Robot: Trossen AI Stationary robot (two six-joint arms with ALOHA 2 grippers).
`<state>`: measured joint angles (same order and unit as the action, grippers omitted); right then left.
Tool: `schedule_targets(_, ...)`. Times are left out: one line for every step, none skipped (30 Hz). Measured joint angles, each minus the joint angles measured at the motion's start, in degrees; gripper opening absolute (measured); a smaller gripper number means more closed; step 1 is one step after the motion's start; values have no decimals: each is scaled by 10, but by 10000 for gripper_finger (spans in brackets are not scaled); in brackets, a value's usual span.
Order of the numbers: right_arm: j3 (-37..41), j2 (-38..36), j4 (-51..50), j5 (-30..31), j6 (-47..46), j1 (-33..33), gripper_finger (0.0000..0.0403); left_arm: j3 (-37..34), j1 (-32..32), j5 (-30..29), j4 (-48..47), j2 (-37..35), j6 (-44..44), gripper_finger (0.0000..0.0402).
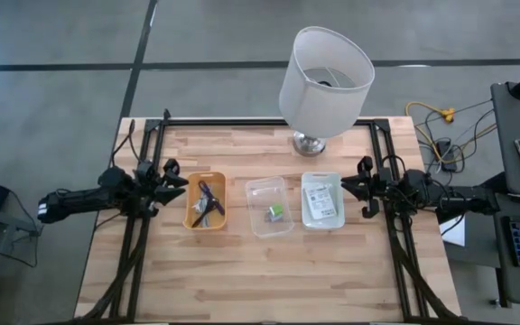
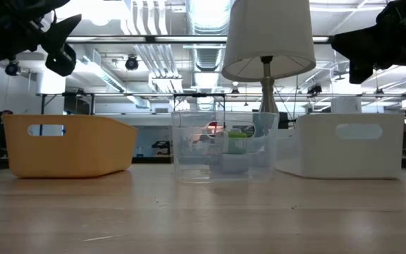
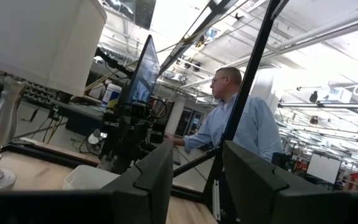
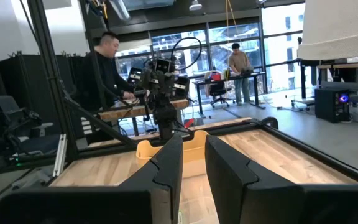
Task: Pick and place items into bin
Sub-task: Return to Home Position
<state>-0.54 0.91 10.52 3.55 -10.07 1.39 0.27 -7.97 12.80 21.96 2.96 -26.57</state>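
A wooden table [image 1: 242, 271] carries three bins in a row across its middle: orange bin [image 1: 205, 176] on the left, clear bin [image 1: 253, 209] in the centre, white bin [image 1: 321, 176] on the right. A lamp [image 1: 325, 81] stands behind them, near the far edge

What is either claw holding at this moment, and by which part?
Nothing is held. The left claw is part open and the right claw is nearly shut, and the gap of each is empty.
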Motion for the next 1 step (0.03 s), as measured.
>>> schedule_targets(0, 0, 0, 0, 0, 0, 59, 0, 0, 0, 0, 0, 0, 125)
